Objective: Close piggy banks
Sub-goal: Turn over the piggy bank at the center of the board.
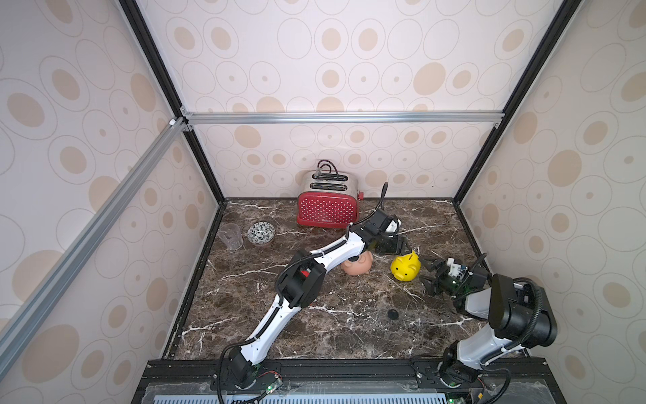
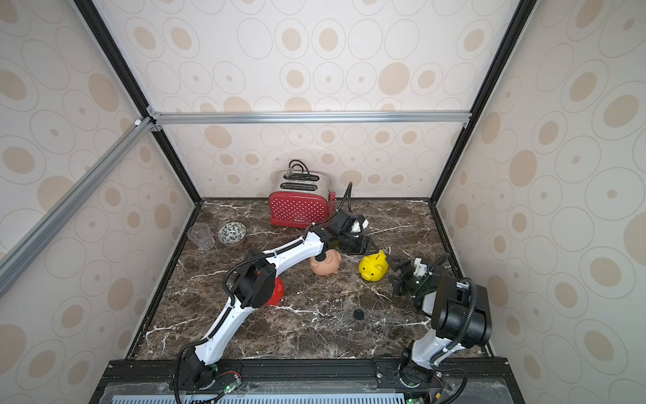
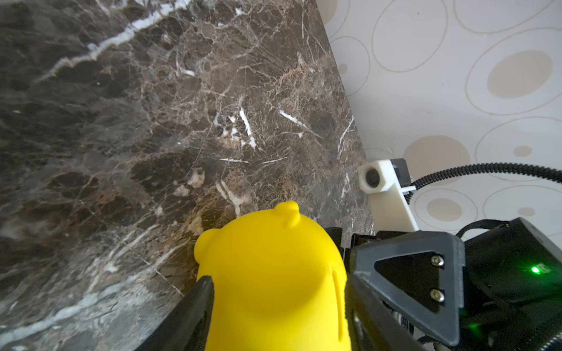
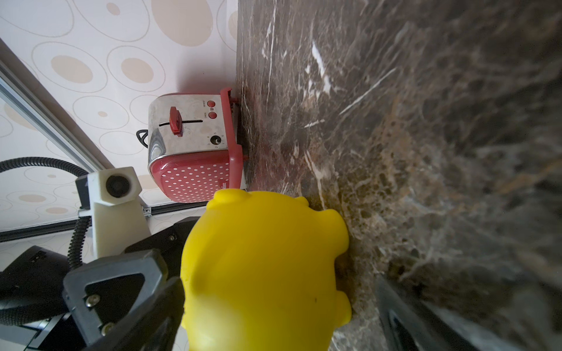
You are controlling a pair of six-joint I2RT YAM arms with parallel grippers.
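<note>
Nearest the front edge of the marble table [image 1: 349,335], a small black disc [image 1: 393,314] lay alone on the stone, apart from everything else. Behind it and off to the left, the red pig [image 2: 277,295] sat mostly hidden under the elbow of the left arm [image 1: 265,325], so I saw only a slice of it and not how it lay. Further in on the right, the right gripper [image 1: 424,271] hung low with its jaws spread wide, the tips just beside the yellow pig [image 1: 405,268]. One of its fingers [image 4: 152,319] looked close against the pig's flank and the other stood clear. The yellow pig stood upright on the table, coin slot on top, right of centre. From behind, the left gripper [image 3: 276,282] reached over its back, jaws drawn in on either flank. The pig filled the gap, and both fingers [image 3: 199,304] looked pressed to the plastic. Left of it, and apart, the peach pig [image 1: 358,268] lay half under the left forearm. Beyond, near the left wall, a clear cup [image 1: 230,236] and a patterned bowl [image 1: 261,233] stood side by side. Farthest back, against the rear wall, was the red dotted toaster [image 1: 327,206].
</note>
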